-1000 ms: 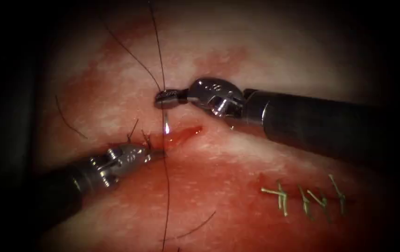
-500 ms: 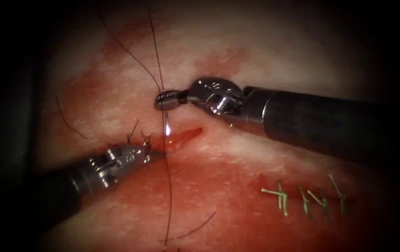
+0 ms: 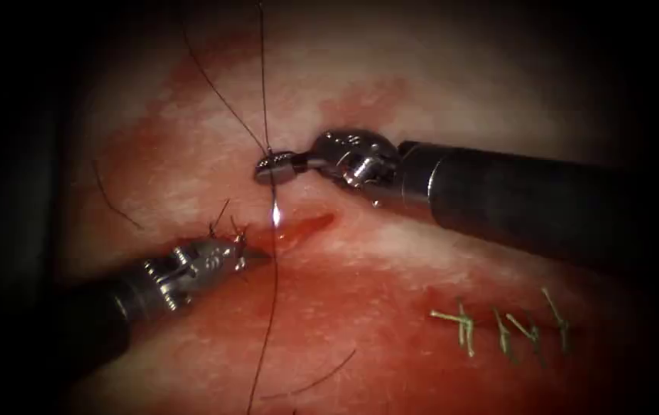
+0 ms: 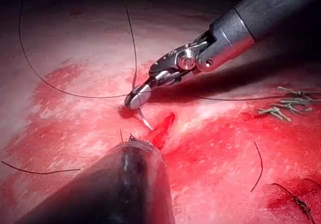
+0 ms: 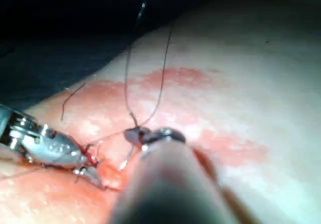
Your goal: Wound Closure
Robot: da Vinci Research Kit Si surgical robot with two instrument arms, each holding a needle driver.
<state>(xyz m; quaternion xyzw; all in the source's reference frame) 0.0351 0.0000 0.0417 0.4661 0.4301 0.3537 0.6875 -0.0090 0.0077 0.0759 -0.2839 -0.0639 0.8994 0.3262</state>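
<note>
My right tool point(image 3: 271, 167) comes in from the right, its jaws shut on the curved needle point(image 3: 274, 209) near its tail end. From there the needle hangs down to the left end of the open cut point(image 3: 307, 224); I cannot tell whether its point is in the tissue. Dark thread point(image 3: 262, 77) runs from the top edge past these jaws and on down across the tissue. My left tool point(image 3: 256, 256) lies at the near lip of the cut, jaws shut with nothing seen in them. The left wrist view shows the right tool point(image 4: 136, 98) and the needle point(image 4: 144, 119).
A tied stitch with short cut ends point(image 3: 225, 227) sits just left of the open cut. Several pale stitches point(image 3: 498, 323) close an older cut at the lower right. Loose thread pieces point(image 3: 110, 196) lie on the tissue. Red fluid point(image 3: 329, 307) covers the near side.
The left tool's tip has barely moved along the near lip. The thread's lower part has swung left. The right tool and needle have barely moved.
</note>
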